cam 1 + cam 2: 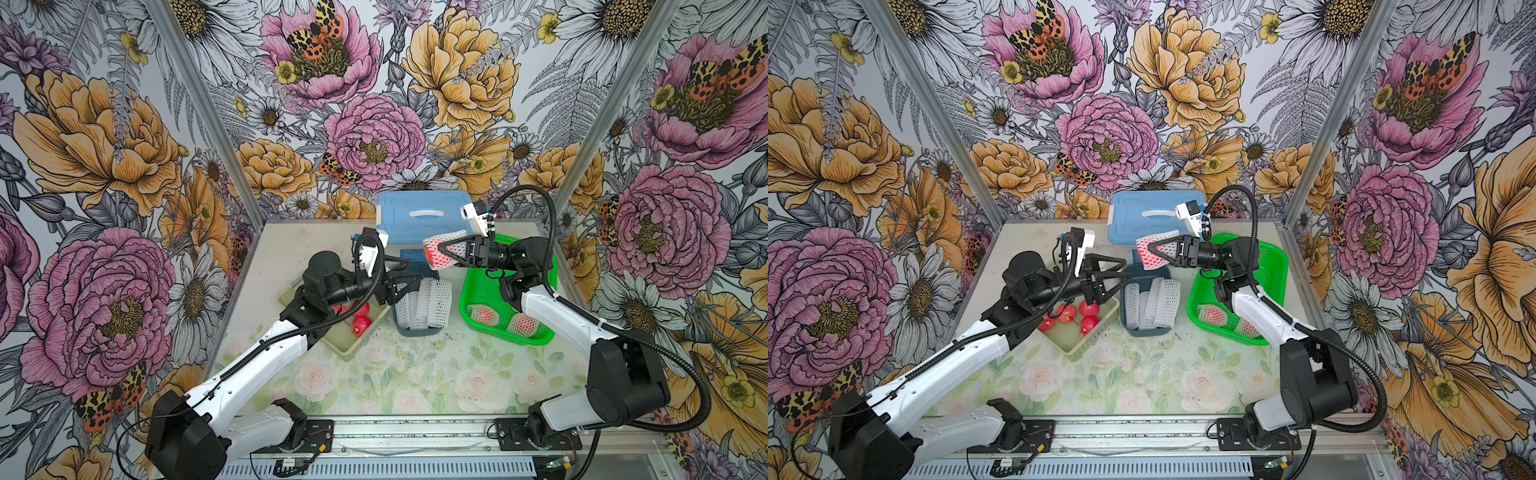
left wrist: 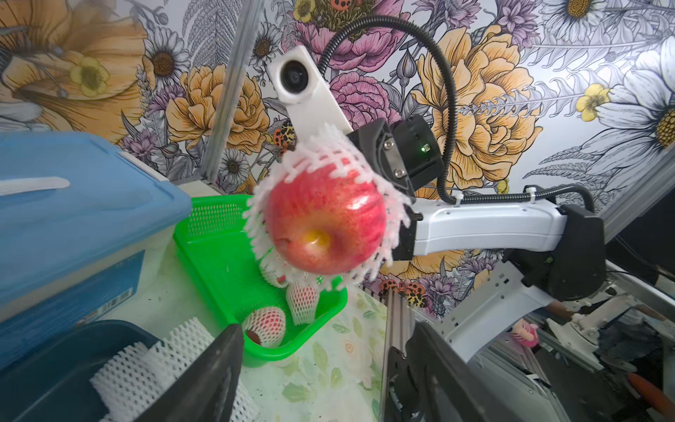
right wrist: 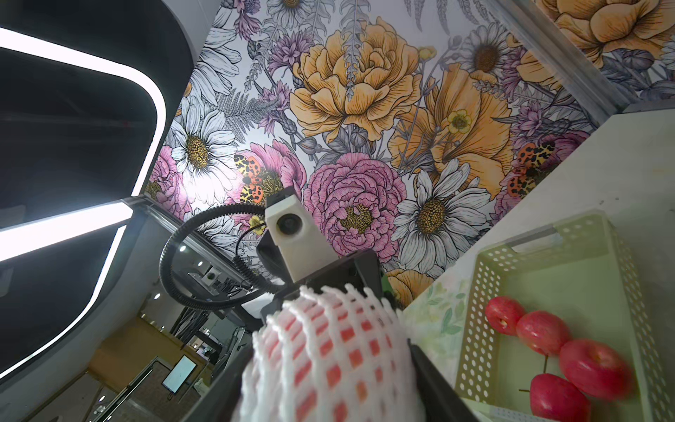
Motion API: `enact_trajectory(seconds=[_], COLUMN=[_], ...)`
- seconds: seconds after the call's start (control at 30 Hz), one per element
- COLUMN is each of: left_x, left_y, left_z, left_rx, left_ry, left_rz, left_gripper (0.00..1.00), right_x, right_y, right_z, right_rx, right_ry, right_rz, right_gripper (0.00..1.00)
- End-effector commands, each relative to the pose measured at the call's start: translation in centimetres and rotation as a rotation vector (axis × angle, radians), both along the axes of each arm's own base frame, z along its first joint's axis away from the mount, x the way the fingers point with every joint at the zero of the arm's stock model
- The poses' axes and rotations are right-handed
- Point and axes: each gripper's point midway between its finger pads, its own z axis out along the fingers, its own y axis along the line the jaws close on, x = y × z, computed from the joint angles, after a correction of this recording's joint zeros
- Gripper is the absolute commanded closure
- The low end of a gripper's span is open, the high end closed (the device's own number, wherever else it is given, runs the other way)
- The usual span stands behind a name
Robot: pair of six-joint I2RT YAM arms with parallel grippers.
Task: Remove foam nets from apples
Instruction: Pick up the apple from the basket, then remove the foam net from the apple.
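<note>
My right gripper [image 1: 441, 252] [image 3: 325, 356] is shut on a red apple [image 2: 325, 219] in a white foam net [image 3: 339, 329], held in the air over the back middle of the table. The apple's bare end pokes out of the net's frilly mouth towards the left arm. My left gripper [image 1: 1126, 270] [image 2: 327, 327] is open and holds nothing. It hovers to the left of and lower than that apple, apart from it, over a dark blue bin [image 1: 1148, 330]. Several empty foam nets [image 1: 424, 301] lie in the bin. Several bare apples [image 1: 1088, 309] [image 3: 548, 332] lie in a cream basket [image 1: 1075, 353].
A green lattice basket [image 1: 469, 299] [image 2: 219, 255] at the right holds more netted apples [image 1: 482, 313] [image 2: 264, 325], under my right arm. A blue lidded box [image 1: 419, 216] stands at the back. The flowered walls close in on three sides.
</note>
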Motion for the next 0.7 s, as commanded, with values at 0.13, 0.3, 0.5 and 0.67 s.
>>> enact_trajectory(seconds=[0.13, 0.3, 0.5, 0.67], left_x=[0.3, -0.5, -0.8, -0.4], left_y=[0.4, -1.1, -1.9, -2.0], left_z=[1.9, 1.9, 1.6, 1.3], left_rx=[-0.091, -0.065, -0.051, -0.044], left_ry=[0.039, 0.041, 0.046, 0.059], left_rz=[-0.077, -0.140, -0.159, -0.141], left_gripper=[0.40, 0.51, 0.51, 0.51], right_x=[-1.7, -1.6, -1.4, -1.9], right_y=[0.6, 1.2, 1.7, 1.9], right_z=[1.0, 0.0, -0.6, -0.2], right_rx=[0.000, -0.048, -0.097, -0.093], right_ry=[-0.069, -0.071, -0.071, -0.083], right_rz=[0.046, 0.027, 0.010, 0.018], right_gripper=[0.42, 0.41, 0.41, 0.41])
